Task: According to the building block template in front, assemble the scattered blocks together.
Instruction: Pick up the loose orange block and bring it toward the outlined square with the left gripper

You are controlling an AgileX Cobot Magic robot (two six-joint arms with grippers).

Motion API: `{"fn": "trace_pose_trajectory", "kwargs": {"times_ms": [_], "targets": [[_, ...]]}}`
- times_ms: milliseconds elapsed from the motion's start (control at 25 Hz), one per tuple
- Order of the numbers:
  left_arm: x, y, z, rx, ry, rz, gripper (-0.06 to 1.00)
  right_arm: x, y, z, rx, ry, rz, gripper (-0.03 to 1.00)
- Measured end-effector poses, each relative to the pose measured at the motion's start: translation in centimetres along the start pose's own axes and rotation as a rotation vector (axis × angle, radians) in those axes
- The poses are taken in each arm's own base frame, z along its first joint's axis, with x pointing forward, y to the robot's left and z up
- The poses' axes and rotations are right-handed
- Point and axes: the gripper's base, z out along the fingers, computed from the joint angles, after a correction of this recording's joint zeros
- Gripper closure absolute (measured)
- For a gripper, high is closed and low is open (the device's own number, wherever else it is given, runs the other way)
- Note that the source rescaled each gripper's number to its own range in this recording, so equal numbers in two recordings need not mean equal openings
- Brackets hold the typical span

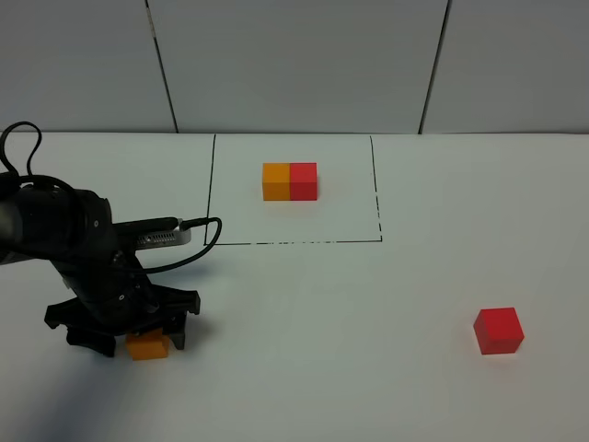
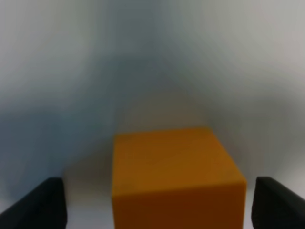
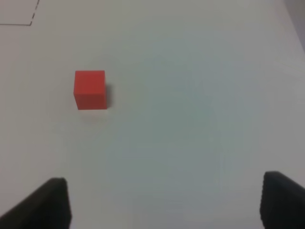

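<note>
Near the front left corner of the worktop (image 1: 368,387) sits the orange cube (image 1: 147,349), flat on the surface, with the left gripper (image 1: 136,333) down around it. The jaws are spread wide and grip nothing: the wrist view shows a dark finger (image 2: 40,205) to each side of the cube, with bare surface between. The cube lies nearer one finger than the other, and it looks turned a little against the line between them.

The red cube (image 1: 499,331) rests toward the front right corner, well apart from the orange one. The right gripper (image 3: 164,205) hangs above the surface short of it, fully parted and empty.

At the middle of the far edge the template (image 1: 290,181) stands inside a thin black outline (image 1: 294,242). Its orange half is on the left, its red half on the right, and the two are touching.

The likely next move is to close on the orange cube, and that is where trouble could start. Because the cube is off-centre, one finger would probably meet it first and push or twist it. It could then be pinched on its corners and slip during the carry. Later, the two cubes could be set down with a gap or in the wrong order. A sloppy grasp that leaves the cube skewed in the jaws would make both more likely.
</note>
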Motion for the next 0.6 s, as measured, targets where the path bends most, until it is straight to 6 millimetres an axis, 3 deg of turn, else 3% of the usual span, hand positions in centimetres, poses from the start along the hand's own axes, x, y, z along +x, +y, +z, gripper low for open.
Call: {"fn": "trace_pose_trajectory", "kwargs": {"times_ms": [400,520,600], "targets": [[-0.25,-0.05,0.82,-0.008,0.028,-0.003,0.26,0.0,0.0,0.0,0.0,0.0,0.0,0.34],[-0.25,0.05,0.95,-0.018,0.033,0.005,0.39,0.0,0.0,0.0,0.0,0.0,0.0,0.34],[-0.28,0.06,0.95,-0.02,0.029,0.008,0.56,0.0,0.0,0.0,0.0,0.0,0.0,0.34]]}}
